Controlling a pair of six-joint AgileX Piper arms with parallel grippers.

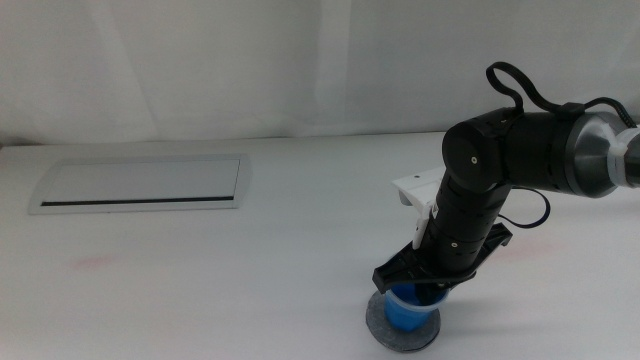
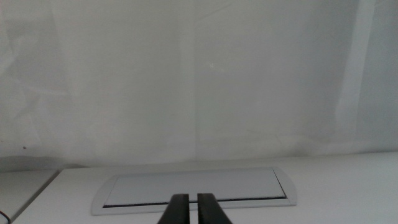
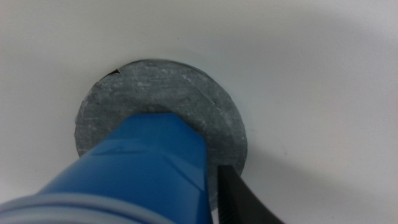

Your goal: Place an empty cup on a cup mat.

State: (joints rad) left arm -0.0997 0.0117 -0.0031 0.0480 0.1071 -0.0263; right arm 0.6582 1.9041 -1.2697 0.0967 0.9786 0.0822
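A small bright blue plastic cup (image 1: 406,311) is standing on a flat round grey mat (image 1: 378,322) near the front edge of the white table (image 1: 250,280). The right gripper (image 1: 425,285) is reaching down onto the cup's rim. A long flat white panel (image 1: 140,183) is lying far off to the left.

The counter (image 1: 250,260) is a plain white surface that runs back to a pale wall. A rectangular white panel (image 1: 140,184) with a dark slot along its front edge lies flat, set into the top. Well apart from the panel, toward the near edge, the cup mat (image 1: 378,322), a round mottled grey disc, lies flat on the counter with the blue cup (image 1: 408,312) standing on it.
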